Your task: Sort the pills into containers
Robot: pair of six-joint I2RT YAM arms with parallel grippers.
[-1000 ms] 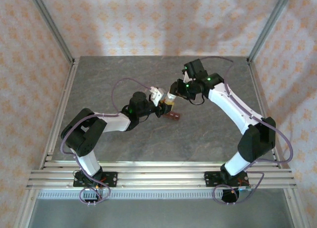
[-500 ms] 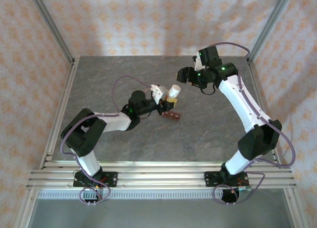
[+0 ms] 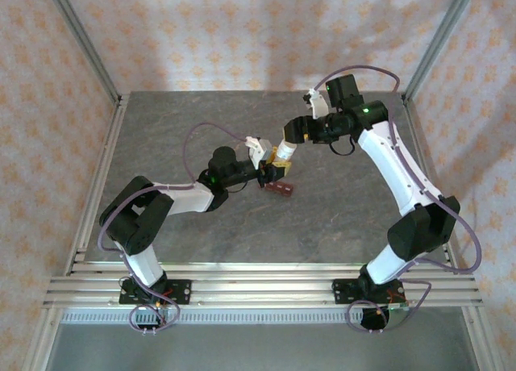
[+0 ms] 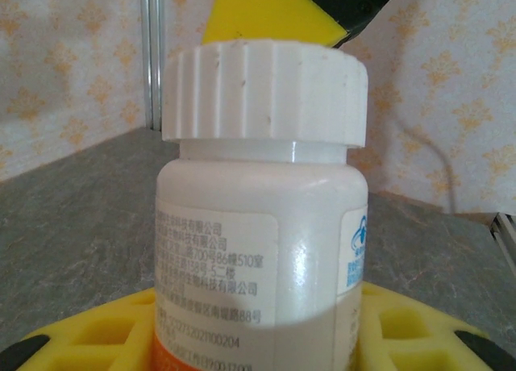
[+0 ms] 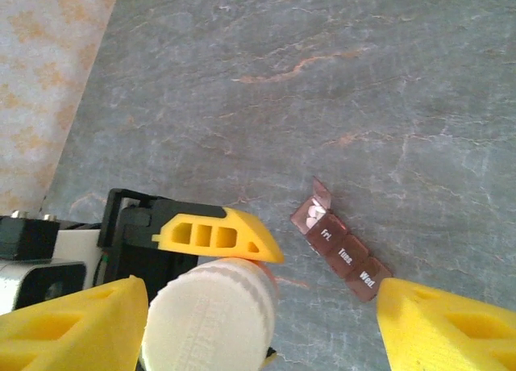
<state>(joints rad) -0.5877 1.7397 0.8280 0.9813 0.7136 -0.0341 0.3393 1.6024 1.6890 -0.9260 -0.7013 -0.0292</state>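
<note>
My left gripper is shut on a white pill bottle, holding it upright well above the table. Its ribbed white cap is on, and my yellow fingers flank the bottle's base. My right gripper hovers open just over the cap, its jaws wide apart on either side and not touching it. The containers, a reddish-brown strip with day labels, lie on the table beside the bottle. The end lid stands open, with white pills inside that compartment.
The grey stone-patterned table has free room all round the strip. Metal frame posts and patterned walls close off the back and sides. A rail runs along the near edge by the arm bases.
My right gripper let go of the bottle's cap and opened, pulled back to the right, then came back over the cap. The left gripper and bottle rose a little.
</note>
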